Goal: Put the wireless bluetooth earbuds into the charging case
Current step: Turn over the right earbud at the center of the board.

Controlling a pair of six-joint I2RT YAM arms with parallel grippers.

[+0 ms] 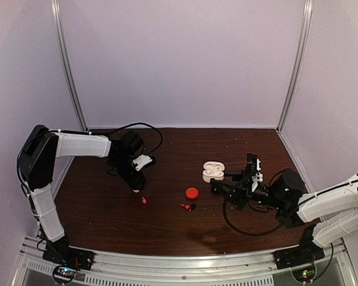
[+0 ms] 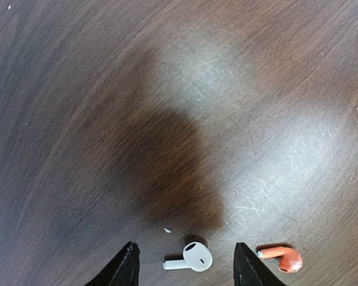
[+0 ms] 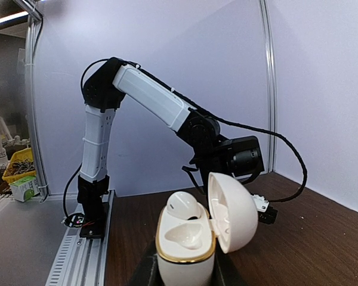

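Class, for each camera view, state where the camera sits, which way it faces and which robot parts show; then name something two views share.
Top external: high behind the arm bases, looking down at the dark wooden table; both arms show.
Left wrist: on the left arm, facing straight down; left gripper fingertips straddle a white stemmed earbud.
Right wrist: on the right arm, facing level toward the left arm; right gripper holds an open cream charging case.
Shared: the small orange-red earbud appears in top and left wrist views.
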